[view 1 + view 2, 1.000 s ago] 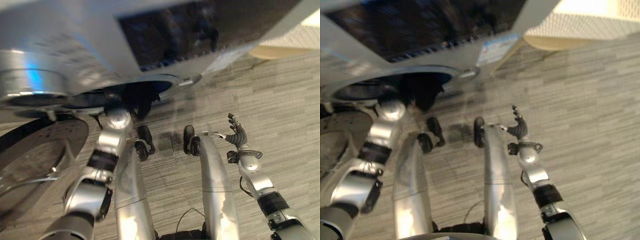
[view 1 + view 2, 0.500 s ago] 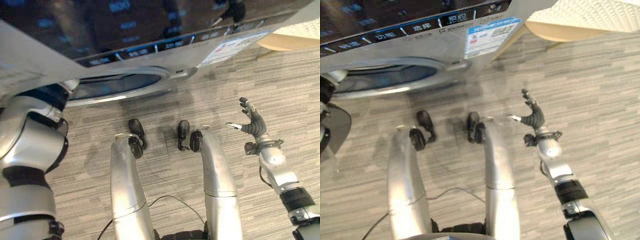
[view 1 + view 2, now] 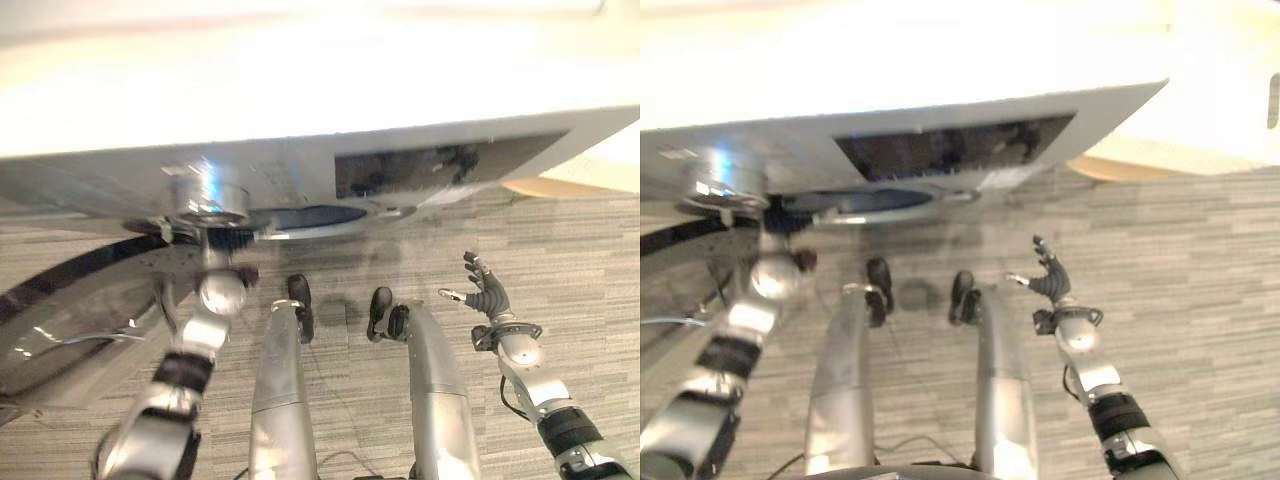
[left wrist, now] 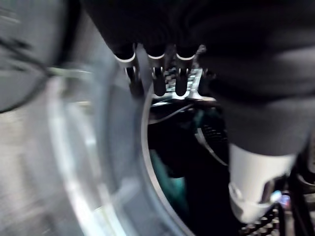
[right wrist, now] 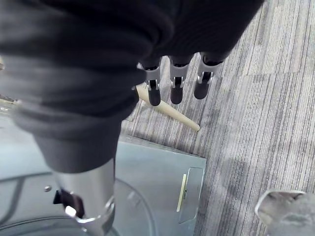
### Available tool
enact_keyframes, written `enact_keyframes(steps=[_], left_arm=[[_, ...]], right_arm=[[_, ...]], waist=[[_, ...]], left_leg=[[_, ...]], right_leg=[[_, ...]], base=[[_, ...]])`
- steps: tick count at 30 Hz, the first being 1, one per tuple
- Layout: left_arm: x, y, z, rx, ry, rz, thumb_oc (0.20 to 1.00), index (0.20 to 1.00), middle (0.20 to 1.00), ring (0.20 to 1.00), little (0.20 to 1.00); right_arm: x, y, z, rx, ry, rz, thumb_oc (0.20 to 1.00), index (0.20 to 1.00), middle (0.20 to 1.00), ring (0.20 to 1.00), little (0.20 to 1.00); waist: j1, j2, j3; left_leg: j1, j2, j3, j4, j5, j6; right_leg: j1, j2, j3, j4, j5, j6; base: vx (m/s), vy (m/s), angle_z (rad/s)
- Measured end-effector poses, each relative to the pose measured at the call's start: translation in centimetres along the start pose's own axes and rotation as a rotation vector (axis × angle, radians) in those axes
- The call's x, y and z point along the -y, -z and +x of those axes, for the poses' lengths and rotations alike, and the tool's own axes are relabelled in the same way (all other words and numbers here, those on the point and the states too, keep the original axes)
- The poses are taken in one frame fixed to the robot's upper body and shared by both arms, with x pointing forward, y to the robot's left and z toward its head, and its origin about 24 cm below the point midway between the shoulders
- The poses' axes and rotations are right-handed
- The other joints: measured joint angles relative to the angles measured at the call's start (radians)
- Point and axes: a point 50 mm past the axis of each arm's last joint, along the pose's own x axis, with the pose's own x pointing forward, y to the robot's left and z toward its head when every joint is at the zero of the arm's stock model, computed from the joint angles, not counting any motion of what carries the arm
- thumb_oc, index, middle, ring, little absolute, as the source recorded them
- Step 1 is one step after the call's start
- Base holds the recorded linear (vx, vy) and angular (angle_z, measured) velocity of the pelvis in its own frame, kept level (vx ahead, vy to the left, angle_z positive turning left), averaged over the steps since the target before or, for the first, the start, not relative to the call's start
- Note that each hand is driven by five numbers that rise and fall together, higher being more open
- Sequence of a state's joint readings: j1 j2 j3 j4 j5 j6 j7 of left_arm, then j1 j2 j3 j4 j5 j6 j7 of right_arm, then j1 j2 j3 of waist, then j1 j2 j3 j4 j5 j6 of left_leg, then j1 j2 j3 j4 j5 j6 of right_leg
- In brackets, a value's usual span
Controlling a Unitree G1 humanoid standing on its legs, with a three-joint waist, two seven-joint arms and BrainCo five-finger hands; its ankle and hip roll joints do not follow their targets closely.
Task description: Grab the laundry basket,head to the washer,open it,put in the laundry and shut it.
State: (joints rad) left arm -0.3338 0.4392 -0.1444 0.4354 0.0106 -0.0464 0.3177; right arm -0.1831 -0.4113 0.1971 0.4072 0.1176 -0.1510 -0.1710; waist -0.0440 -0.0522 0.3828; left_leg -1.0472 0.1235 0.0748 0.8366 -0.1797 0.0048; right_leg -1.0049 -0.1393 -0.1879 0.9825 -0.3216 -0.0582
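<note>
The grey washer point(image 3: 300, 110) fills the top of the eye views, and its round glass door point(image 3: 70, 320) hangs open at the left. My left hand point(image 4: 156, 73) is at the rim of the drum opening point(image 3: 305, 216), its fingers straight and holding nothing. Inside the dark drum lies a teal cloth point(image 4: 172, 182). My right hand point(image 3: 487, 297) hovers over the floor at the right, open with its fingers spread, well apart from the washer.
A pale basket stands on a tan chair just right of the washer. Striped grey carpet point(image 3: 580, 250) stretches to the right and behind.
The camera has tilted up, so the washer's white top now shows. My left arm has shifted a little at about the same height and is at the drum opening. The right hand has barely moved.
</note>
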Motion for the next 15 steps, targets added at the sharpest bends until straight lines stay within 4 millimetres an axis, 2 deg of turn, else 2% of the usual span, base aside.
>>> enact_keyframes(steps=[2, 3, 4, 7, 9, 10, 13, 14, 15], left_arm=[[1.5, 3.2, -2.4, -0.123, 0.051, -0.045, 1.000, 1.000, 1.000, 1.000, 1.000], [1.4, 4.1, -3.4, -0.150, 0.060, -0.073, 1.000, 1.000, 1.000, 1.000, 1.000], [1.5, 4.7, -4.2, -0.170, 0.072, -0.114, 1.000, 1.000, 1.000, 1.000, 1.000], [1.9, 7.9, -7.5, -0.282, 0.141, -0.137, 1.000, 1.000, 1.000, 1.000, 1.000], [2.1, 9.4, -9.1, -0.340, 0.175, -0.129, 1.000, 1.000, 1.000, 1.000, 1.000], [2.1, 10.8, -10.4, -0.404, 0.198, -0.120, 1.000, 1.000, 1.000, 1.000, 1.000], [2.3, 11.6, -10.9, -0.440, 0.224, -0.111, 1.000, 1.000, 1.000, 1.000, 1.000], [2.8, 12.7, -12.0, -0.508, 0.247, -0.125, 1.000, 1.000, 1.000, 1.000, 1.000], [3.1, 13.4, -13.2, -0.542, 0.280, -0.118, 1.000, 1.000, 1.000, 1.000, 1.000]], right_arm=[[0.1, 1.6, -0.6, -0.064, 0.007, -0.016, 1.000, 1.000, 1.000, 1.000, 1.000], [0.1, 2.1, -0.7, -0.089, 0.006, -0.033, 1.000, 1.000, 1.000, 1.000, 1.000], [0.0, 3.0, -1.0, -0.128, 0.004, -0.047, 1.000, 1.000, 1.000, 1.000, 1.000], [0.1, 5.8, -2.5, -0.245, -0.007, -0.095, 1.000, 1.000, 1.000, 1.000, 1.000], [0.1, 7.1, -3.6, -0.300, -0.014, -0.110, 1.000, 1.000, 1.000, 1.000, 1.000], [-0.2, 8.1, -4.4, -0.342, -0.027, -0.130, 1.000, 1.000, 1.000, 1.000, 1.000], [-0.4, 8.7, -5.0, -0.371, -0.043, -0.142, 1.000, 1.000, 1.000, 1.000, 1.000], [-1.2, 9.8, -5.6, -0.434, -0.065, -0.138, 1.000, 1.000, 1.000, 1.000, 1.000], [-1.7, 10.9, -6.9, -0.482, -0.086, -0.134, 1.000, 1.000, 1.000, 1.000, 1.000]], waist=[[0.016, -0.002, -0.023], [0.030, 0.000, -0.026], [0.028, -0.003, -0.027], [0.045, -0.004, -0.041], [0.046, -0.001, -0.061], [0.048, -0.003, -0.086], [0.043, -0.007, -0.097], [0.042, -0.006, -0.099], [0.041, -0.010, -0.130]], left_leg=[[0.092, -0.010, 0.017, -0.079, 0.038, -0.004], [0.143, -0.018, 0.022, -0.111, 0.045, 0.006], [0.215, -0.029, 0.024, -0.175, 0.058, 0.001], [0.481, -0.073, 0.034, -0.404, 0.120, 0.010], [0.592, -0.084, 0.041, -0.499, 0.144, 0.011], [0.654, -0.092, 0.054, -0.552, 0.162, 0.011], [0.695, -0.105, 0.055, -0.587, 0.169, 0.021], [0.818, -0.107, 0.063, -0.707, 0.211, 0.024], [0.906, -0.112, 0.075, -0.759, 0.212, 0.025]], right_leg=[[0.082, 0.000, 0.009, -0.065, 0.014, 0.013], [0.138, -0.004, 0.000, -0.101, 0.015, 0.019], [0.204, -0.005, 0.002, -0.152, 0.027, 0.029], [0.450, -0.014, -0.003, -0.343, 0.072, 0.062], [0.559, -0.013, -0.009, -0.432, 0.091, 0.079], [0.618, -0.015, -0.018, -0.487, 0.110, 0.087], [0.666, -0.019, -0.019, -0.533, 0.120, 0.099], [0.782, 0.002, -0.020, -0.658, 0.182, 0.108], [0.873, 0.004, -0.017, -0.734, 0.189, 0.119]], base=[[0.05, 0.076, 0.01], [0.06, 0.065, 0.12], [0.08, 0.063, 0.25], [0.09, 0.061, 0.13], [0.05, 0.053, 0.01], [0.13, 0.101, 0.00], [0.18, 0.100, -0.02], [0.19, 0.112, -0.27], [0.16, 0.104, -0.30]])
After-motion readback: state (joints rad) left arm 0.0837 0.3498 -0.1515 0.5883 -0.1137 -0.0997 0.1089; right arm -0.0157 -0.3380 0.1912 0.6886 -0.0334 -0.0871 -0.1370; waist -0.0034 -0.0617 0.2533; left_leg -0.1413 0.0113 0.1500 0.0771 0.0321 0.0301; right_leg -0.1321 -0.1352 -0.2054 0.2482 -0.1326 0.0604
